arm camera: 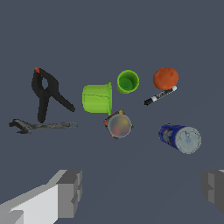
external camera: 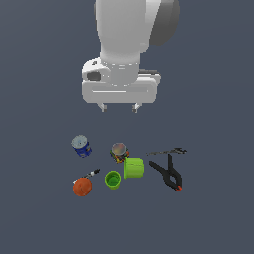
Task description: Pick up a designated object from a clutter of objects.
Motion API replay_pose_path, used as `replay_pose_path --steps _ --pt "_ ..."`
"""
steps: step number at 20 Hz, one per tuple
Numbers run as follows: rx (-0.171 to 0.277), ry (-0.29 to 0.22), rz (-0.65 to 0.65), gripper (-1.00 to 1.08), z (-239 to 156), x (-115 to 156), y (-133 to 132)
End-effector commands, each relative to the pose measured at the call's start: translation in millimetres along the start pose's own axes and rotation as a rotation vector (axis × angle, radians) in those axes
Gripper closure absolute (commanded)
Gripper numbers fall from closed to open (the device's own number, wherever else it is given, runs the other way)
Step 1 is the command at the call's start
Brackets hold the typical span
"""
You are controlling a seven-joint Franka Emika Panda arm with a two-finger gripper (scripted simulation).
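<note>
The multicoloured can (external camera: 119, 152) stands upright in the middle of the clutter, with a silvery-grey top and a dark speckled label. It touches or nearly touches the lying green cup (external camera: 134, 167). In the wrist view the can (arm camera: 119, 124) shows from above, next to that cup (arm camera: 97, 98). My gripper (external camera: 118, 107) hangs open and empty well above the clutter, roughly over the can. Its fingers (arm camera: 70, 192) show wide apart in the wrist view, nothing between them.
A blue can (external camera: 82, 146) lies at the exterior view's left. An upright green cup (external camera: 113, 179), an orange ball (external camera: 82, 187) and a small marker (external camera: 92, 173) sit in front. A black clamp (external camera: 168, 172) and a thin tool (external camera: 166, 152) lie at the right.
</note>
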State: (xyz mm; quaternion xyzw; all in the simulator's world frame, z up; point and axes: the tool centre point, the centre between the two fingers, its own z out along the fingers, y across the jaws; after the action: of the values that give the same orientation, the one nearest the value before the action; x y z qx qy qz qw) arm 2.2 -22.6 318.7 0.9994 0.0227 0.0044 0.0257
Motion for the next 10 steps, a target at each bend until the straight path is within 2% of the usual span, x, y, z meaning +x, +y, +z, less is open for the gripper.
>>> replay_pose_path --steps 1,10 --pt "0.002 -0.001 -0.027 -0.92 9.6 2.3 0.2" --pt "0.017 -0.002 -0.190 -0.92 67.1 13.0 1.3"
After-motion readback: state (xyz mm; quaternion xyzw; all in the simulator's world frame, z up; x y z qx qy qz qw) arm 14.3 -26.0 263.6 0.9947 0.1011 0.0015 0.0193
